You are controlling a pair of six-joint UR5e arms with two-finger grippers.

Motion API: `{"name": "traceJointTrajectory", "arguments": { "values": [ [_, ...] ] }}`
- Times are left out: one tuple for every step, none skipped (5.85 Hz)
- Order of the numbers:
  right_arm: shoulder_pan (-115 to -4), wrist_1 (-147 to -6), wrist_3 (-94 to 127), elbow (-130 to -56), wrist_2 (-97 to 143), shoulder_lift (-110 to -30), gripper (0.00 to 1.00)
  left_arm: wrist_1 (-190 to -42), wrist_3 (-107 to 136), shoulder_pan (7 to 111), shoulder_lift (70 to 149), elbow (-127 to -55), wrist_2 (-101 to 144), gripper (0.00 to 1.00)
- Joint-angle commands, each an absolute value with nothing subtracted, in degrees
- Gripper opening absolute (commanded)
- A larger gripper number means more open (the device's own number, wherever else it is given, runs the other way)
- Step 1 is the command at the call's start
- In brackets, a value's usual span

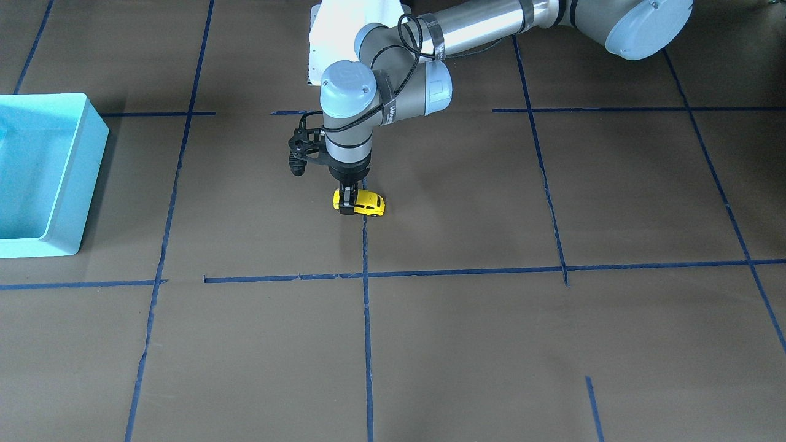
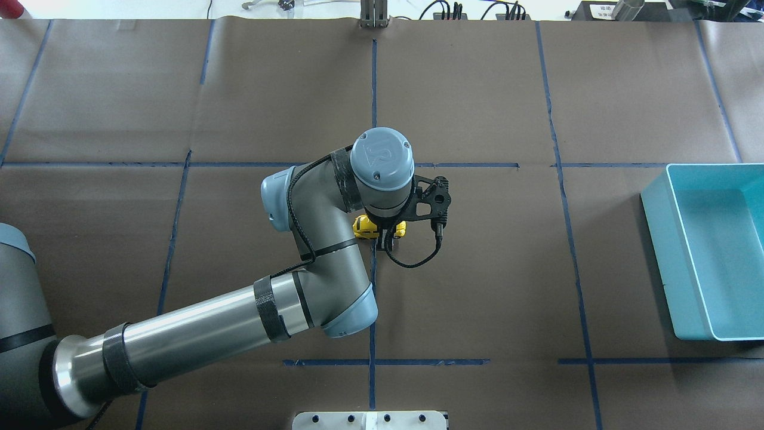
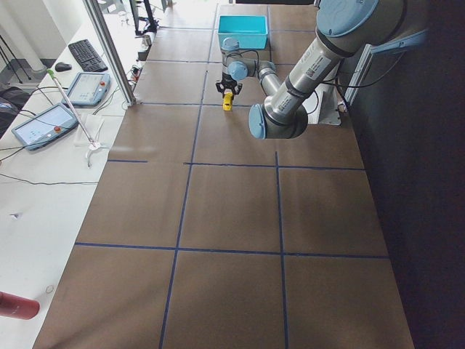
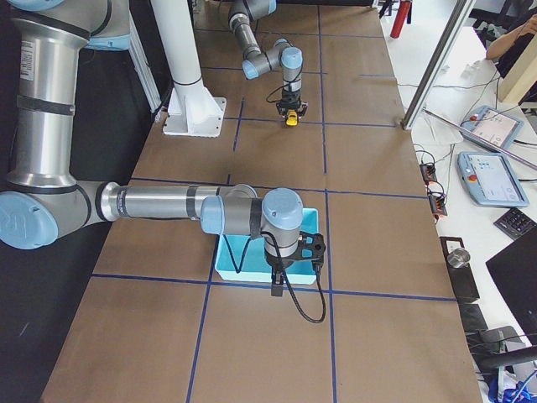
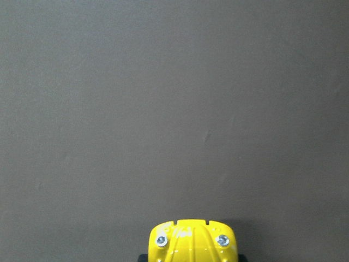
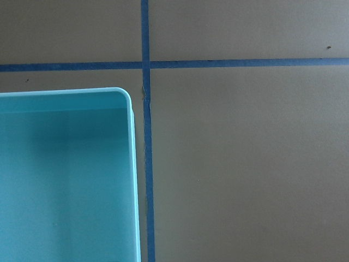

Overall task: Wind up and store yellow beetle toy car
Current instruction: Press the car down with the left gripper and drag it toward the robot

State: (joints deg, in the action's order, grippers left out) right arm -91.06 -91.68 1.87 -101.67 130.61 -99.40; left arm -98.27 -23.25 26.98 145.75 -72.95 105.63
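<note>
The yellow beetle toy car (image 1: 368, 203) is at the table's middle, on a blue tape line. My left gripper (image 1: 347, 205) comes straight down on it and is shut on the car near its front end. One black finger (image 1: 347, 197) crosses the car's side. In the left wrist view the car's nose (image 5: 192, 241) with two silver headlights shows at the bottom edge. Whether the wheels touch the table I cannot tell. My right gripper (image 4: 279, 270) hangs over a corner of the turquoise bin (image 4: 243, 267). Its fingers show only in the exterior right view, so open or shut I cannot tell.
The turquoise bin (image 2: 656, 263) stands at the table's right end, its corner rim (image 6: 133, 164) in the right wrist view. Blue tape lines grid the brown table cover. A white mount plate (image 2: 370, 420) sits at the near edge. Tablets and a person's arm (image 4: 512, 34) are beside the table.
</note>
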Motion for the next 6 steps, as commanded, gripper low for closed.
{"name": "traceJointTrajectory", "arguments": {
  "values": [
    [-91.14, -90.09, 1.93, -100.64, 130.61, -99.4, 1.0, -98.26, -22.94, 26.98, 145.72, -72.95, 105.56, 0.04],
    [-91.06, -90.09, 1.93, -100.63, 130.61, -99.4, 1.0, -98.26, -20.85, 26.98, 145.46, -73.04, 105.47, 0.03],
    [-91.05, -90.09, 1.93, -100.63, 130.61, -99.4, 1.0, -98.26, -20.74, 26.98, 145.2, -73.04, 105.47, 0.03],
    [-91.14, -90.09, 1.93, -100.63, 130.61, -99.4, 1.0, -98.26, -20.83, 26.98, 145.02, -73.12, 105.56, 0.03],
    [-91.06, -90.09, 1.93, -100.63, 130.61, -99.4, 1.0, -98.26, -20.83, 27.07, 144.93, -73.12, 105.64, 0.03],
    [-91.14, -90.09, 1.93, -100.63, 130.61, -99.4, 1.0, -98.26, -20.92, 27.24, 144.67, -73.13, 105.64, 0.03]
  ]
}}
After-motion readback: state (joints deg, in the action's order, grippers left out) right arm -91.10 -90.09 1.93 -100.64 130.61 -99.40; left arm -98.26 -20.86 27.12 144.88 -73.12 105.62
